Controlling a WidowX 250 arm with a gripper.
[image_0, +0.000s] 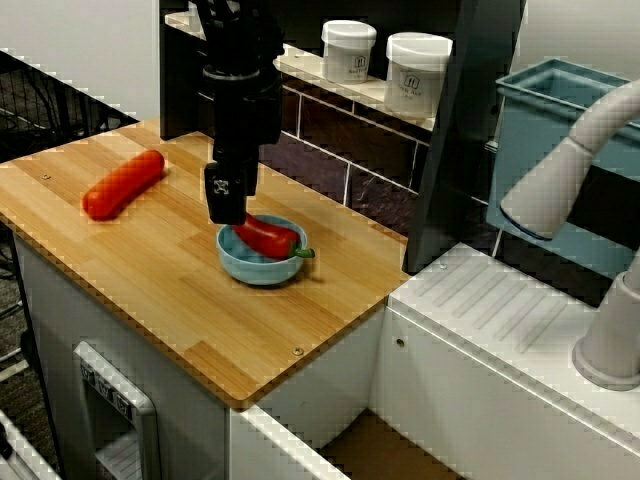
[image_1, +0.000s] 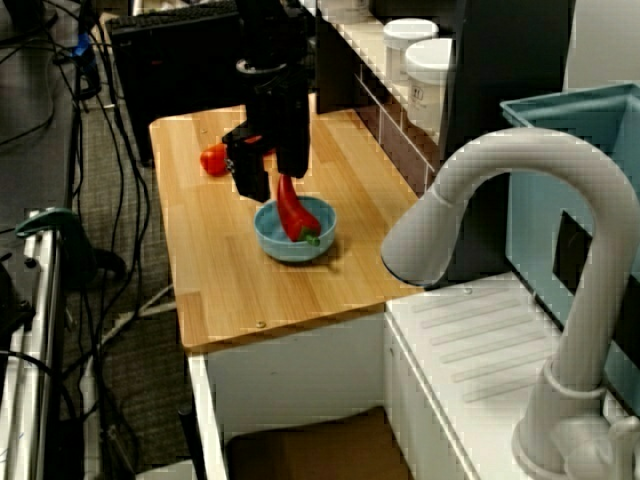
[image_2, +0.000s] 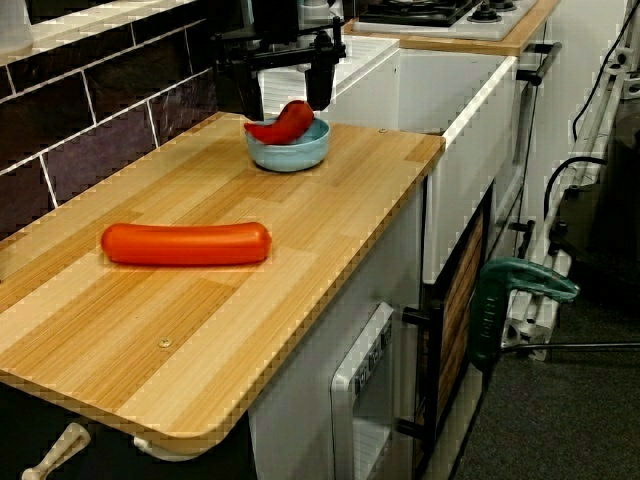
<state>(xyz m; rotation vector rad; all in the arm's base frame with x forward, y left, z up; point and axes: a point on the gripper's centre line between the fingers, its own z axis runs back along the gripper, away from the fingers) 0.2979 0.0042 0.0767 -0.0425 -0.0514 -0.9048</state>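
My black gripper (image_2: 282, 103) hangs open just above a light blue bowl (image_2: 290, 156) near the right end of the wooden counter (image_2: 200, 320). A red pepper (image_2: 284, 122) lies in the bowl, its fat end leaning over the rim. In the low view along the counter its top sits between my wide-spread fingers (image_2: 240, 95), with no contact visible. The view over the faucet shows the gripper (image_1: 272, 175) directly over the pepper (image_1: 293, 215) and bowl (image_1: 285, 250). From the front corner view, one finger (image_0: 227, 195) covers the bowl's (image_0: 255, 275) left rim. A long red-orange sausage (image_0: 123, 183) lies apart on the left.
Two white jars (image_0: 348, 50) (image_0: 417, 72) stand on the shelf behind the counter. A dark post (image_0: 455, 130) rises at the counter's right end. Beyond it are a white drainboard (image_0: 500, 300), a faucet (image_0: 570, 170) and a teal bin (image_0: 560, 100).
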